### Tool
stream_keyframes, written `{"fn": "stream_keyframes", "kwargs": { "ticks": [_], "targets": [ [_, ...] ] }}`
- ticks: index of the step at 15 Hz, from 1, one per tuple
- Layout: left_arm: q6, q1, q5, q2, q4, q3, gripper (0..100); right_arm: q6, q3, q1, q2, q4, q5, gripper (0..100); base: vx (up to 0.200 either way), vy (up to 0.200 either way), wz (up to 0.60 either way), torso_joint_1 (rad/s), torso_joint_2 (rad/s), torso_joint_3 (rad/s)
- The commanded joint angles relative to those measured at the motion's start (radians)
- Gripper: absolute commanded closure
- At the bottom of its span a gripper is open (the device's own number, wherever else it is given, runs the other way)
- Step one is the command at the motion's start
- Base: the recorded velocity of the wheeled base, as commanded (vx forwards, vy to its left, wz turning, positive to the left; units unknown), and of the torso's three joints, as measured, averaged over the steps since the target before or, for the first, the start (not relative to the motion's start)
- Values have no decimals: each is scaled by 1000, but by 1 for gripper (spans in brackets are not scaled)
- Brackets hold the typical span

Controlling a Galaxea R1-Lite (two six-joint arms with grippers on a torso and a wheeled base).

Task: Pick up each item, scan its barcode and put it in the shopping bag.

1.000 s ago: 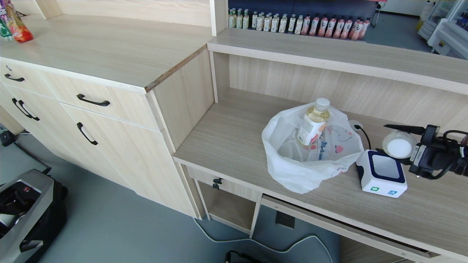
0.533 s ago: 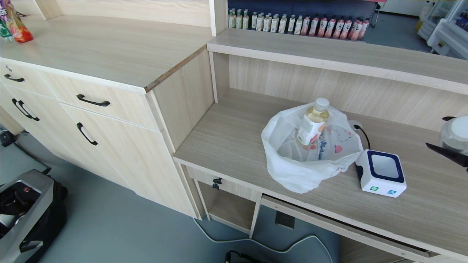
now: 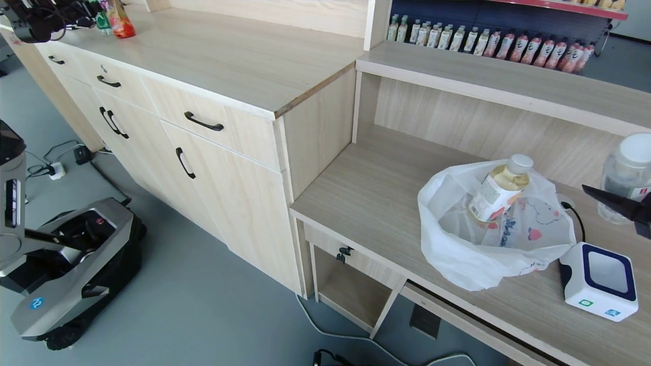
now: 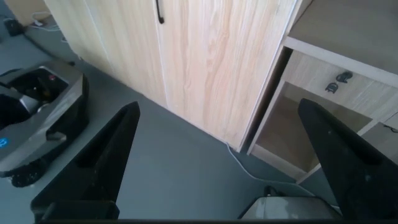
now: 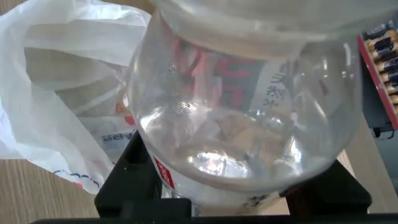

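Bright, even light fills the room; shadows under the counter [image 3: 366, 193] are soft. Small highlights glint on the clear bottle [image 5: 249, 106].

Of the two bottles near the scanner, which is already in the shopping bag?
The bottle of yellowish drink, leaning inside the white shopping bag. The clear bottle is outside it, held by the right gripper.

Wood cabinet [image 3: 239, 203] with black handles [image 3: 203, 122] centre-left; row of bottles [image 3: 488, 43] on shelf upper right; floor cable [image 3: 346, 336] bottom centre.
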Motion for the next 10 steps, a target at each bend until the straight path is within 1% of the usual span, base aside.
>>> {"fn": "stream_keyframes", "kwargs": {
  "ticks": [1,3,7,9,10],
  "targets": [
    [-1,0,0,0,0,0,0,125,4,133,-1,-4,-104,100,0,0,600,-2,2,7],
    [-1,0,0,0,-1,0,0,243,7,159,67,-4,-107,100,0,0,0,0,0,0],
    [-1,-2,0,0,-1,0,0,341,50,154,182,-27,-107,100,0,0,0,0,0,0],
    [-1,0,0,0,-1,0,0,427,56,154,251,-89,-107,100,0,0,0,0,0,0],
    [-1,0,0,0,-1,0,0,482,73,159,295,-151,-107,100,0,0,0,0,0,0]
  ]
}}
